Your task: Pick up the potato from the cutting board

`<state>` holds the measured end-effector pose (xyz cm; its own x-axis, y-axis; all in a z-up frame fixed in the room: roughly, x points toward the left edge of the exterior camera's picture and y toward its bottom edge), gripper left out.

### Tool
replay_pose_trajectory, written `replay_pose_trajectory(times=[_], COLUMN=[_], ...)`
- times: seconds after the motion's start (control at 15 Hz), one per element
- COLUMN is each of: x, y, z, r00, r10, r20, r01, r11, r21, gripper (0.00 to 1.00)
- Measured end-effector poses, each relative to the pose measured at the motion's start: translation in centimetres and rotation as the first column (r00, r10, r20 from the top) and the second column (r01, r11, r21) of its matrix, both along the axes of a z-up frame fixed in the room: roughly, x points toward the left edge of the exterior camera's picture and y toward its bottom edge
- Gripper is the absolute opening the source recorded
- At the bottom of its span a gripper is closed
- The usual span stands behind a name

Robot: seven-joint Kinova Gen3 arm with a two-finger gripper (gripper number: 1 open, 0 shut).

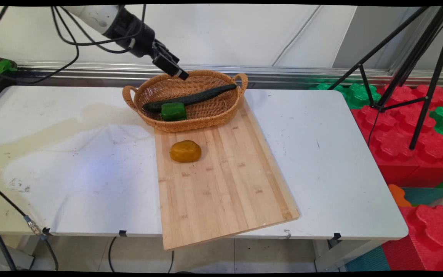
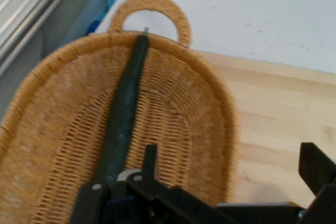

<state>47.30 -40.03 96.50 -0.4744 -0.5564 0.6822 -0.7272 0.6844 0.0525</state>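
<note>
Above the basket, the gripper hangs with fingers apart and empty; only the main view shows the green pepper beside the cucumber.

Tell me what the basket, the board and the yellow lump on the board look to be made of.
Basket: woven wicker or rattan, matte, strands visible in the weave.
Board: pale wood, likely bamboo, with joined strips and grain showing.
Yellow lump: smooth and slightly glossy, perhaps a plastic toy food; real or fake can't be settled.

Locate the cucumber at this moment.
In the main view the cucumber lies diagonally inside the wicker basket at the table's far side, behind the green pepper.
</note>
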Motion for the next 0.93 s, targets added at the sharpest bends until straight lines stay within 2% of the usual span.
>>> replay_pose_trajectory(times=[0.27, 0.47, 0.73, 0.93], x=[-0.7, -1.5, -2.7, -3.5], y=[2.4, 4.7, 6.9, 7.6], z=[0.3, -0.1, -1.7, -3.2], r00=[1.000, 0.999, 0.996, 0.991], r10=[-0.017, -0.052, -0.089, -0.114], r20=[-0.011, -0.005, 0.027, 0.063], r01=[0.017, 0.052, 0.086, 0.107], r11=[0.999, 0.997, 0.992, 0.989], r21=[0.031, 0.061, 0.097, 0.107], gripper=[1.00, 1.00, 1.00, 1.00])
